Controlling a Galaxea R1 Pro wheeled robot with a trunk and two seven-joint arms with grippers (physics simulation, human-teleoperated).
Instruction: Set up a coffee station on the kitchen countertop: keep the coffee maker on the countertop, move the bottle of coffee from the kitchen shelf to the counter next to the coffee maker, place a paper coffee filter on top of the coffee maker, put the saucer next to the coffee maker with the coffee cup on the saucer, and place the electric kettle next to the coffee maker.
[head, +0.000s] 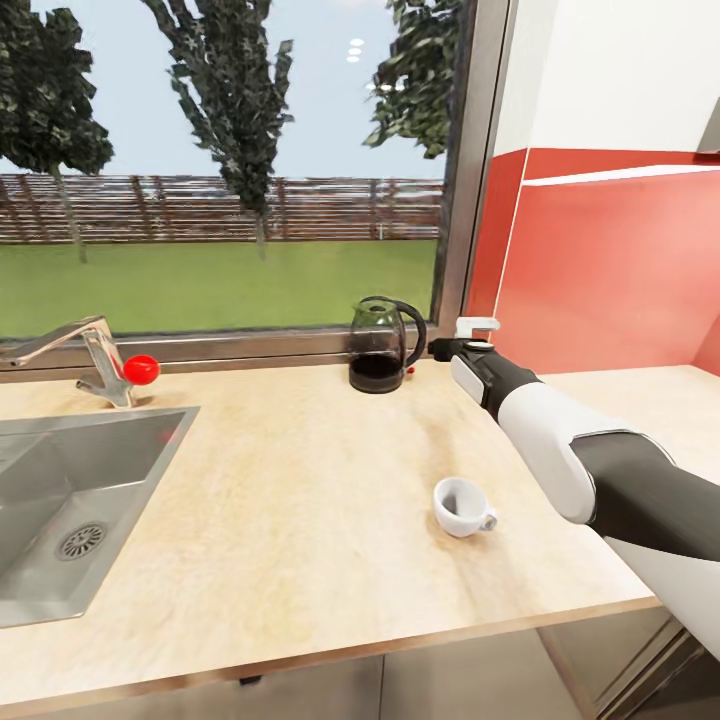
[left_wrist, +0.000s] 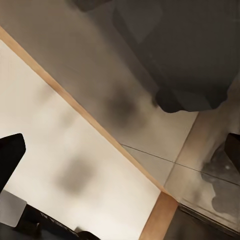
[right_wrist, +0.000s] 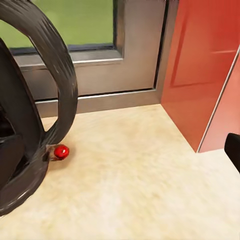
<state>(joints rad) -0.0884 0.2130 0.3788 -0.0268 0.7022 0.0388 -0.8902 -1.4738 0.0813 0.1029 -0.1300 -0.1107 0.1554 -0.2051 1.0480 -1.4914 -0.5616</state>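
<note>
Nowhere legible writing — right gripper (head: 440, 349) beside electric kettle (head: 384, 345).

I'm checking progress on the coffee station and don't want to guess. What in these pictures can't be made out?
- Right claw: head view, its own arm blocks the fingers, so open or shut is unclear.
- Kettle: right wrist view cuts off all but its loop handle and base.
- Left claw: left wrist view shows only two dark fingers, wide apart at the side edges; the rest is blurred.
- Cup: whether anything is inside is too small to tell.
</note>
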